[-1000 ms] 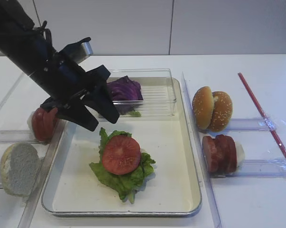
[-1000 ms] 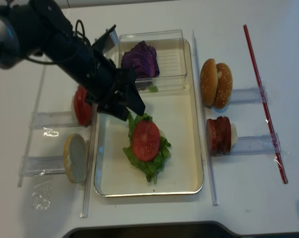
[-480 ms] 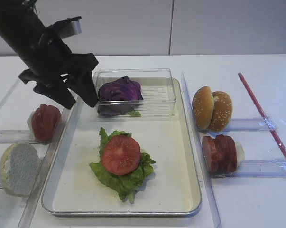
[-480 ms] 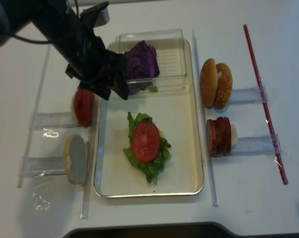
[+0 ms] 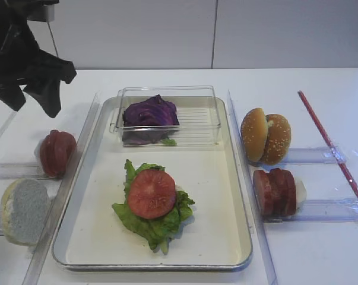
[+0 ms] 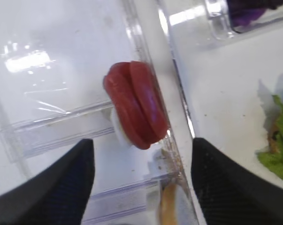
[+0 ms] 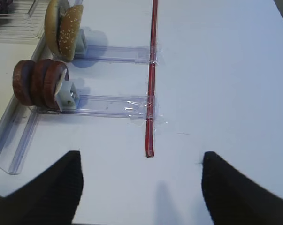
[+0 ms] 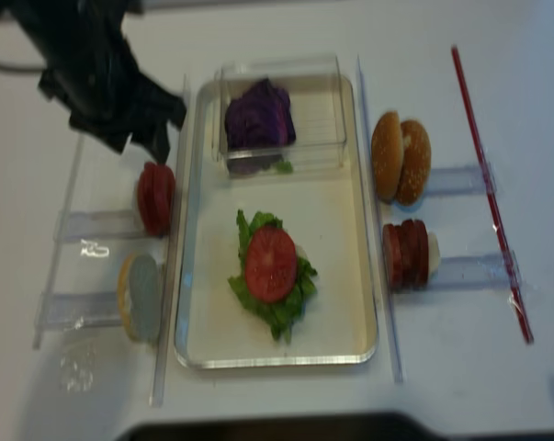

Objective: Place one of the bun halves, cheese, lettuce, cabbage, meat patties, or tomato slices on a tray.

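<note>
On the silver tray (image 5: 241, 237) a tomato slice (image 5: 152, 193) lies flat on the lettuce (image 5: 158, 222). The cabbage (image 5: 149, 111) sits in a clear box at the tray's back. My left gripper (image 5: 33, 105) hangs open and empty above the left racks. In its wrist view the fingers (image 6: 57, 187) stand either side of the upright tomato slices (image 6: 136, 110), above them. A bun half (image 5: 23, 211) leans below. Right of the tray stand two bun halves (image 5: 265, 135) and the meat patties (image 5: 275, 191). My right gripper (image 7: 141, 161) is open over bare table. Cheese is out of view.
Clear plastic racks (image 5: 12, 169) and rails (image 5: 84, 127) flank the tray on both sides. A red strip (image 5: 330, 145) is taped to the table at the far right, and its near end (image 7: 150, 150) lies just ahead of my right gripper.
My left gripper has risen and swung from over the tray's back left corner to above the left racks, open and empty throughout. The food has not moved.
</note>
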